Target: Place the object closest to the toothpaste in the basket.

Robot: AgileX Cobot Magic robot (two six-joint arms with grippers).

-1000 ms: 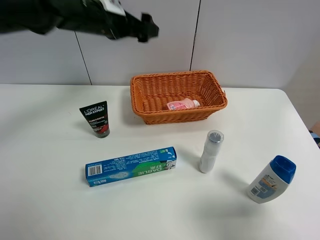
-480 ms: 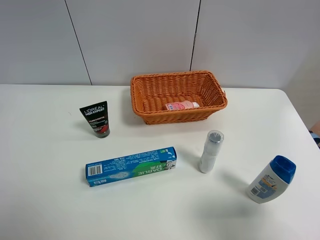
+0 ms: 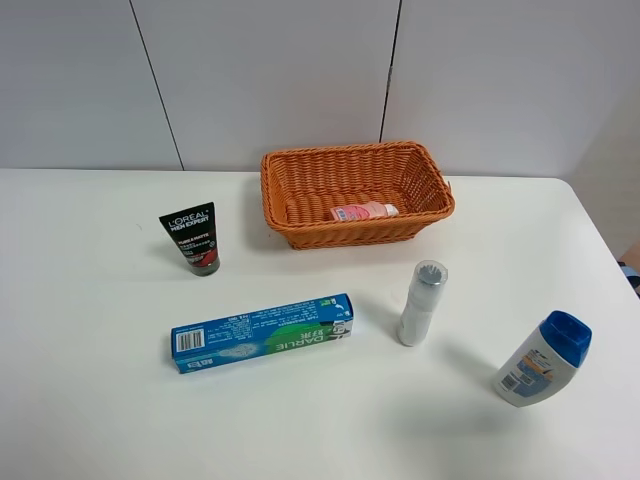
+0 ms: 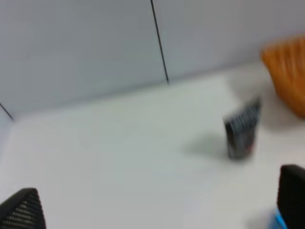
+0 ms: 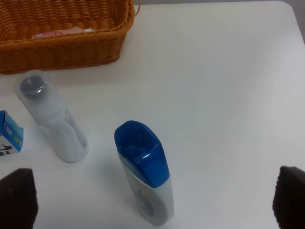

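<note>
The blue toothpaste box [image 3: 262, 332] lies on the white table. A clear bottle with a grey cap [image 3: 422, 302] stands to its right, and a black tube [image 3: 191, 238] stands behind it to the left. The wicker basket [image 3: 340, 235] holds a pink item [image 3: 363, 211]. Neither gripper shows in the exterior high view. My left gripper [image 4: 157, 205] is open and empty, and its blurred view shows the black tube [image 4: 242, 130] and the basket [image 4: 286, 71]. My right gripper [image 5: 155, 198] is open and empty above a blue-capped bottle [image 5: 145, 171] and the clear bottle [image 5: 52, 117].
The white bottle with a blue cap [image 3: 544, 360] stands near the table's right front. A grey panelled wall [image 3: 300, 70] rises behind the basket. The basket [image 5: 62, 52] and a corner of the toothpaste box [image 5: 9, 138] show in the right wrist view.
The left arm, at the top left of the exterior high view a second ago, has left that view. The pink item has settled flatter in the basket.
</note>
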